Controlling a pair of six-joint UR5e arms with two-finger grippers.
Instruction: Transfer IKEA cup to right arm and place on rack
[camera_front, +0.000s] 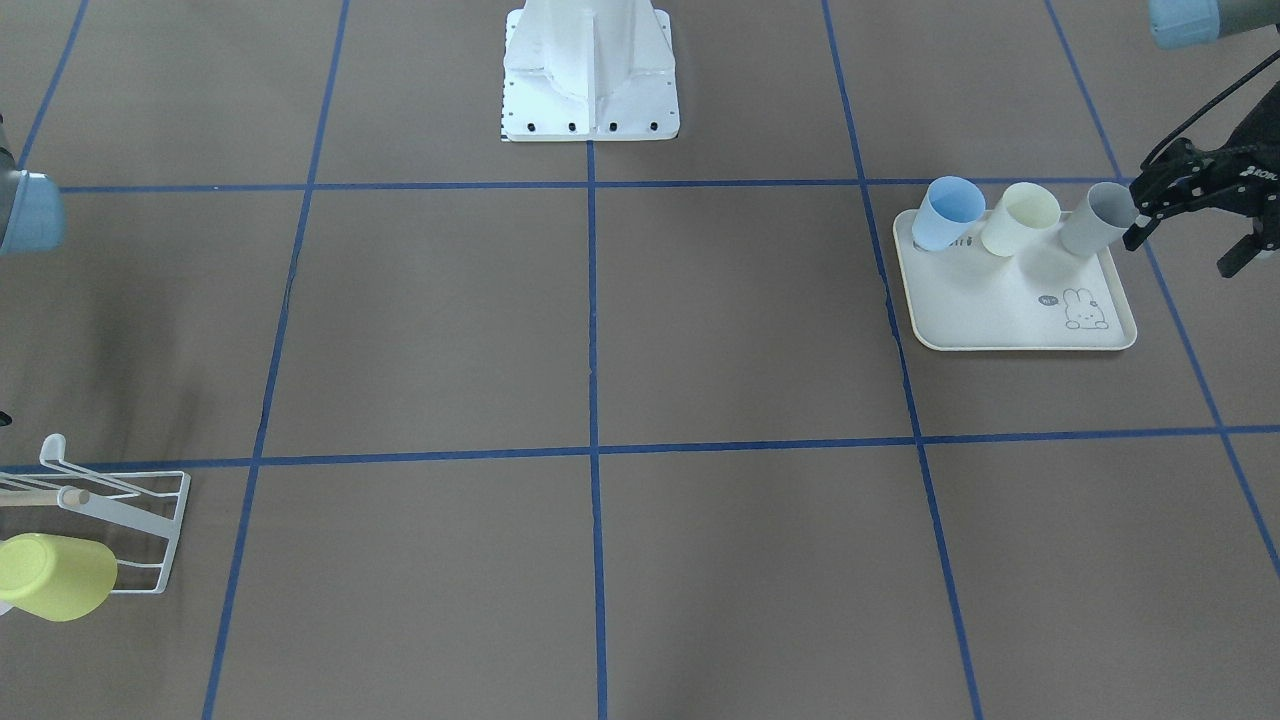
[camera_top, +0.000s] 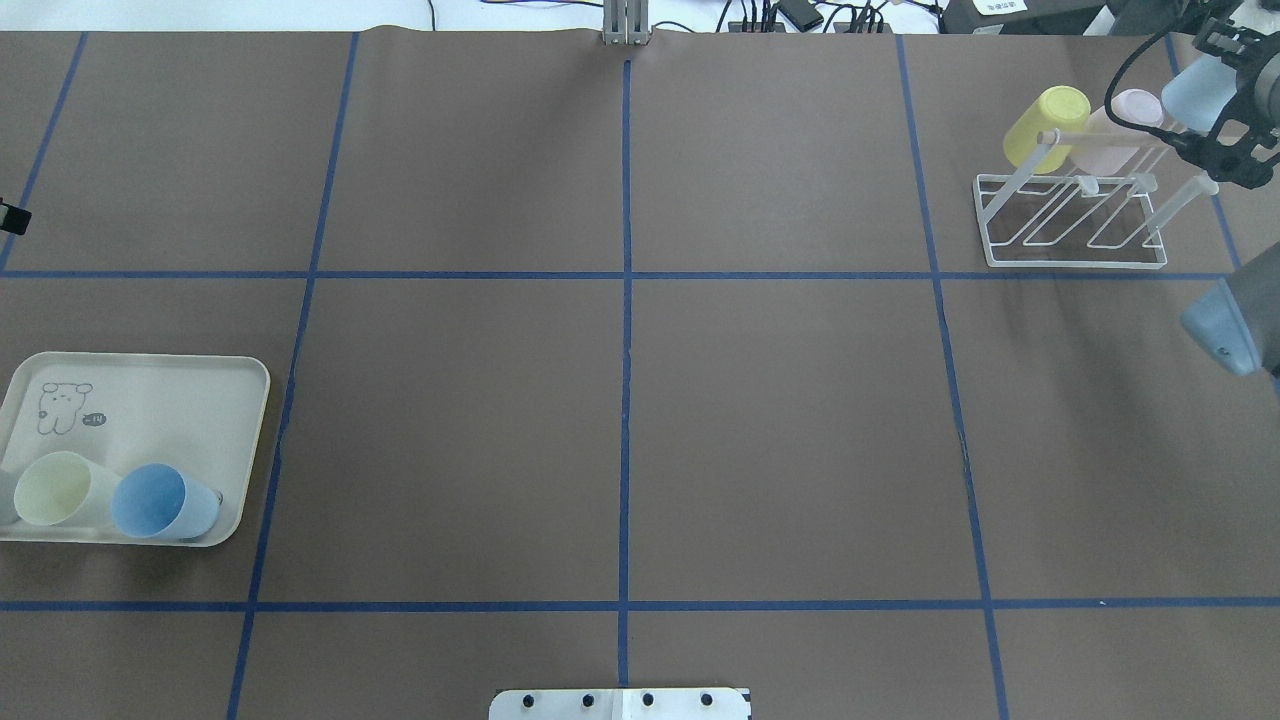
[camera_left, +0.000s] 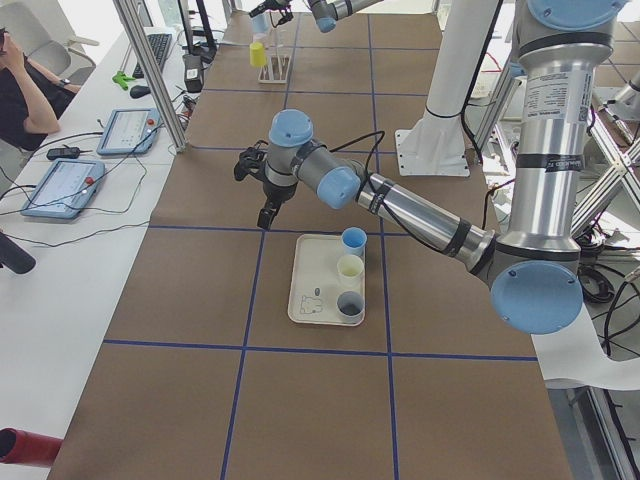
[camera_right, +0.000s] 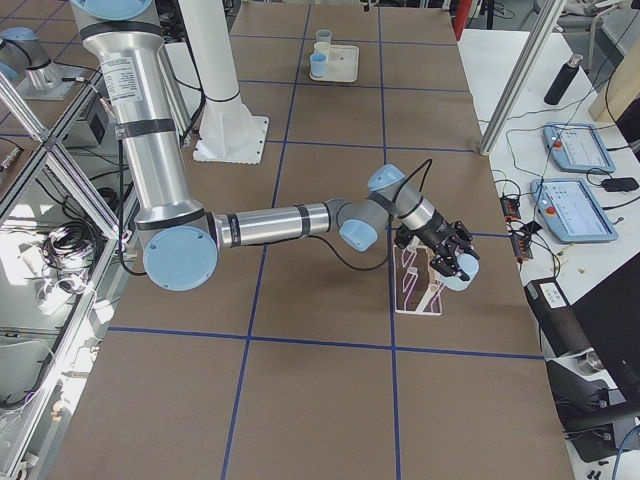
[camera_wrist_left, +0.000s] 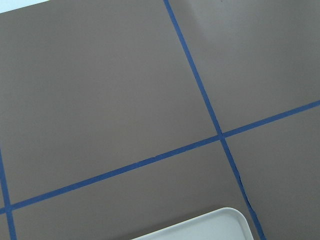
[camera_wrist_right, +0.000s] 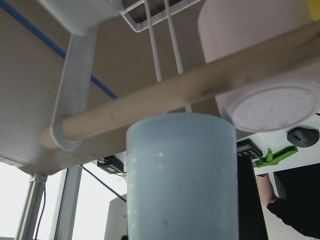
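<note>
1. Far left of the overhead view: tray (camera_top: 160, 400) with three cups waiting in a row along one edge, mouths up. In order: grey cup (camera_front: 1095, 218) at the outer end, cream cup (camera_top: 50, 488), blue cup (camera_top: 160, 500). None of these moved yet.
2. Well above the table, off to the side of the tray: left gripper (camera_front: 1188, 250), fingers spread wide with nothing between them. Not touching any cup. Not yet lined up for the next pick, with no grasp made.
3. Hand-over of the current cup judged complete, given a grip from the right side alone and the left fingers empty off to the side of the tray.
4. Right end: rack (camera_top: 1075, 264) already carrying yellow cup (camera_top: 1045, 125) and pink cup (camera_top: 1120, 135), both hung on prongs behind the dowel (camera_wrist_right: 175, 95).
5. Furthest right: right gripper (camera_top: 1215, 100) clamped on the pale blue cup (camera_wrist_right: 180, 175). Holds it at the rack's outermost slot, just beside the pink cup and close against the dowel. Seated on a prong or hovering over it, cannot tell.
6. Left to do for this cup, as a judgement: settle onto the prong, let go, draw clear. After that, three more cups from the tray.
</note>
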